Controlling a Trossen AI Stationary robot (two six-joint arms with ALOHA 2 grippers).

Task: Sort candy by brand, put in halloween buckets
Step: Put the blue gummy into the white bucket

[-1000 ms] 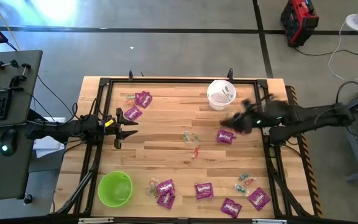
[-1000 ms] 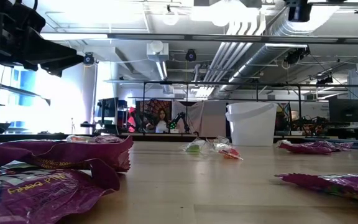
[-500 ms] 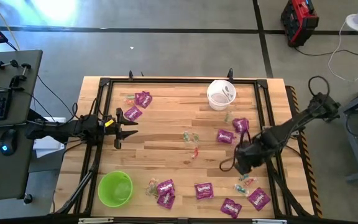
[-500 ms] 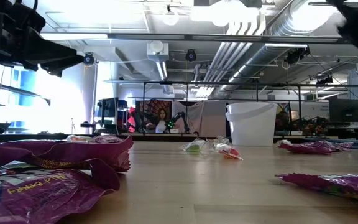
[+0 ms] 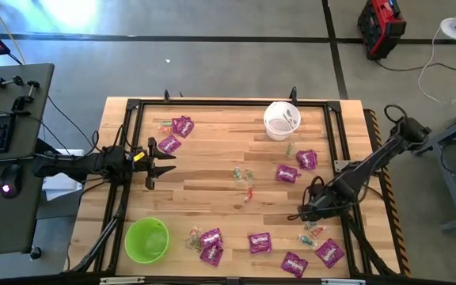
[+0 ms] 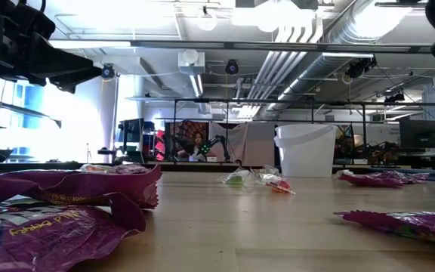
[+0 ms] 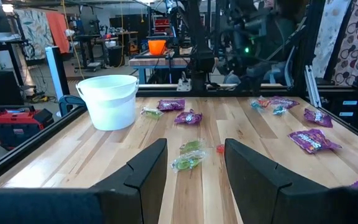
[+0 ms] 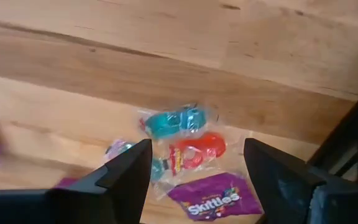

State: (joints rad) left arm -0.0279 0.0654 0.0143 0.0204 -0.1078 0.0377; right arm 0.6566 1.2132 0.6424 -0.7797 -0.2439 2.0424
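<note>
Sorting step, approach phase. The right tool [image 5: 305, 214], fingers spread wide and holding nothing, hangs over a cluster of small clear-wrapped sweets [image 8: 185, 140] near the right edge of the desk [image 5: 212, 170], with a purple packet [image 8: 209, 198] lying just beside them. The next move, as judged, calls for a descent onto a single sweet without catching the packet, then a carry to one of the buckets: the white bucket [image 5: 282, 119] at the far side or the green bucket [image 5: 146, 240] at the near left corner. The left tool [image 5: 158, 161], fingers partly apart and empty, waits at the left edge. Compared with a second ago, the right arm has swung from beside the white bucket to the near-right candy; the left arm is unmoved.
</note>
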